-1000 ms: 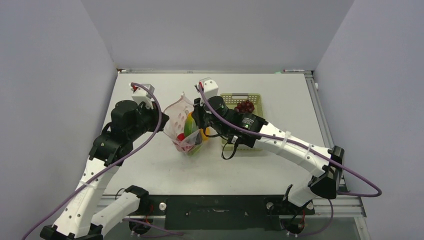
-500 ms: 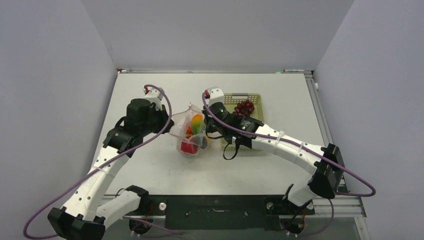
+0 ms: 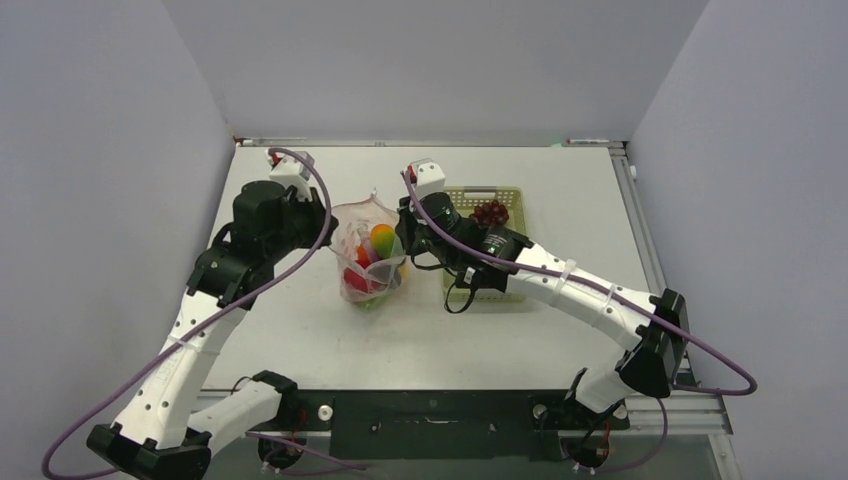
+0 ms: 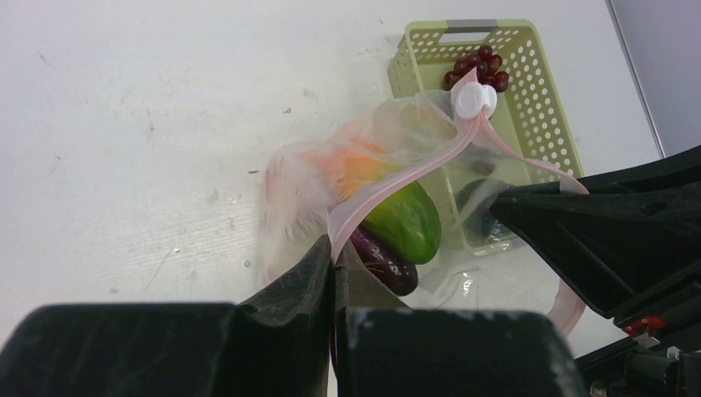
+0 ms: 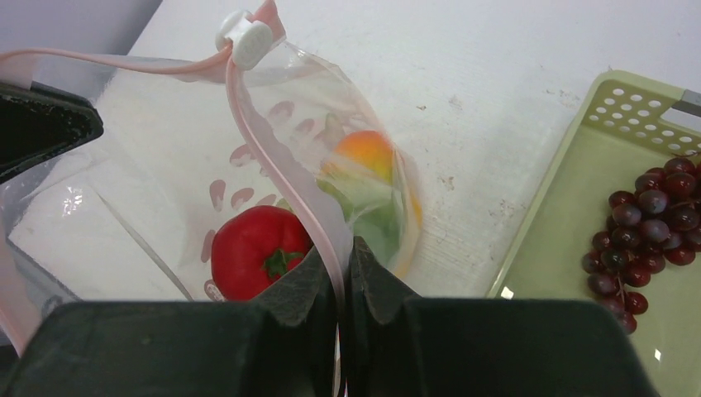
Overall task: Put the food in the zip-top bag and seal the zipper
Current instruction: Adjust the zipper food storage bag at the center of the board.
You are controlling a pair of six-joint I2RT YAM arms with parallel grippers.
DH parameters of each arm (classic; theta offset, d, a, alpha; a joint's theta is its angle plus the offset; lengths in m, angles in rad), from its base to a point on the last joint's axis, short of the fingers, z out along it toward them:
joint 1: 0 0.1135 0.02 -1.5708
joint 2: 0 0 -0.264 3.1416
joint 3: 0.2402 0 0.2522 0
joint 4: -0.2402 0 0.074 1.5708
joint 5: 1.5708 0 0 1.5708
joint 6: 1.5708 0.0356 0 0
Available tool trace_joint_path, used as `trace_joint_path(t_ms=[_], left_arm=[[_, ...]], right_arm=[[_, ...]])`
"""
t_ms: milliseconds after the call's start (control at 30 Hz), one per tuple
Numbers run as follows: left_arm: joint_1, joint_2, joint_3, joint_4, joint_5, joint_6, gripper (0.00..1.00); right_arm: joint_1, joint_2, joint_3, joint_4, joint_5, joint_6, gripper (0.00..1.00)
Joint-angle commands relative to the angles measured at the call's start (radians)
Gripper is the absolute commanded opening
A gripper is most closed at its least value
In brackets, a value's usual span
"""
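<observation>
Zip-top bag (image 3: pixel 352 240): crinkly clear plastic with faint pink dots, strung between the two pincers with its mouth upward. It is gripped from both sides, I judge, so that the mouth is spread for loading.
Left pincer (image 4: pixel 335 251): fingers pressed together on the thin pink-red zipper strip (image 4: pixel 397 176) at the bag's left rim. Pinching the strip rather than the film likely gives a firmer hold.
Right pincer (image 5: pixel 339 255): likewise clamped on the zipper strip, at the opposite rim, facing the left pincer across the opening.
Food inside: just past the left pincer's tips lie a dark purple toy eggplant (image 4: pixel 384 263) and a glossy green piece (image 4: pixel 407 219). Just past the right pincer's tips sits a red toy bell pepper, with a yellow-orange piece (image 5: pixel 368 153) farther on.
Slider (image 4: pixel 473 99): small white plastic clip at the strip's far end, beyond both pincers, so the mouth is unsealed.
Basket (image 5: pixel 562 223): pale green slatted plastic, to the right of the right pincer.
Grapes (image 5: pixel 653 211): dark purple toy bunch in the basket, well beyond either pincer's tips and not yet bagged.
Step in hand: with both pincers occupied, one would probably have to let go to fetch the grapes before sealing.
</observation>
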Motion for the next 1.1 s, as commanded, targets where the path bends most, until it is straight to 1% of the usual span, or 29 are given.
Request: trace_joint_path(t_ms=[0, 133, 233, 333, 367, 467, 567, 733, 767, 900, 1033, 1067], left_arm=[[-0.002, 0.013, 0.122, -0.005, -0.065, 0.032, 0.0], [-0.002, 0.019, 0.184, -0.012, -0.069, 0.042, 0.0], [-0.002, 0.024, 0.182, -0.005, -0.049, 0.041, 0.0], [-0.003, 0.041, 0.14, 0.005, -0.016, 0.036, 0.0], [-0.004, 0.047, 0.12, 0.01, 0.031, 0.034, 0.0], [-0.007, 0.056, 0.052, 0.031, 0.082, 0.021, 0.0], [-0.015, 0.056, -0.003, 0.043, 0.09, 0.012, 0.0], [-0.027, 0.035, -0.083, 0.075, 0.099, -0.006, 0.0], [-0.029, 0.029, -0.095, 0.084, 0.102, -0.009, 0.0], [-0.031, 0.007, -0.137, 0.117, 0.103, -0.011, 0.0], [-0.031, -0.012, -0.154, 0.13, 0.098, -0.004, 0.0], [-0.031, -0.015, -0.155, 0.132, 0.099, -0.004, 0.0]], right_arm=[[0.007, -0.008, 0.059, 0.068, -0.02, -0.003, 0.05], [0.002, 0.011, 0.051, 0.094, -0.021, 0.002, 0.05], [-0.005, 0.025, 0.021, 0.109, -0.022, 0.009, 0.05], [-0.019, 0.031, -0.039, 0.138, -0.032, 0.022, 0.05], [-0.026, 0.034, -0.061, 0.15, -0.039, 0.028, 0.05], [-0.042, 0.04, -0.126, 0.172, -0.045, 0.046, 0.05], [-0.057, 0.035, -0.182, 0.18, -0.049, 0.056, 0.05], [-0.067, 0.011, -0.229, 0.171, -0.033, 0.051, 0.06], [-0.067, 0.005, -0.23, 0.165, -0.028, 0.049, 0.08], [-0.067, -0.025, -0.223, 0.143, -0.025, 0.045, 0.23], [-0.067, -0.072, -0.211, 0.131, -0.028, 0.043, 0.41], [-0.067, -0.081, -0.206, 0.123, -0.029, 0.042, 0.48]])
